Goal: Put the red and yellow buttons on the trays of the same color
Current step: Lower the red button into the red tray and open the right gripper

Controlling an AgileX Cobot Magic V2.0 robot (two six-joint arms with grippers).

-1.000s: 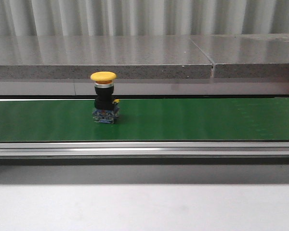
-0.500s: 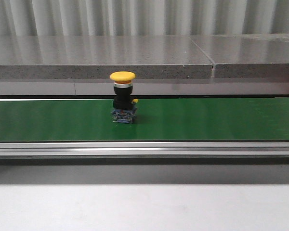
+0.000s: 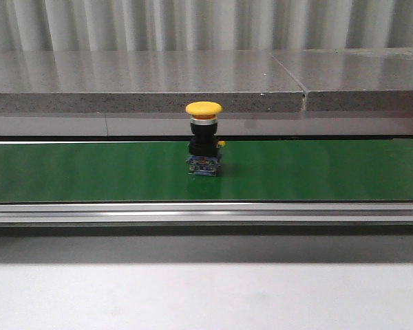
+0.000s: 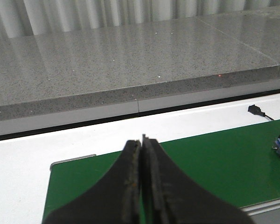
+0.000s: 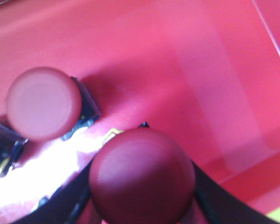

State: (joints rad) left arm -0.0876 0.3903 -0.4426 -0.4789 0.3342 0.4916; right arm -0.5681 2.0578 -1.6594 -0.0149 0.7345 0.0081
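The right gripper (image 5: 142,205) is clamped around a red button (image 5: 142,175), its dark fingers (image 5: 210,196) showing on either side of the round cap, directly over the red tray (image 5: 186,60). A second red button (image 5: 43,102) already stands on that tray just beside the held one; the two caps look close but seem not to touch, though the blur makes this hard to judge. Bright glare washes out the tray surface near the second button's base.

The left gripper (image 4: 141,186) has its fingers pressed together with nothing between them, above the near end of the green conveyor belt (image 3: 89,172). A yellow button (image 3: 204,137) stands upright on the belt, near the middle of the front view, well apart from the left gripper. Behind the belt runs a grey stone ledge (image 3: 144,79).
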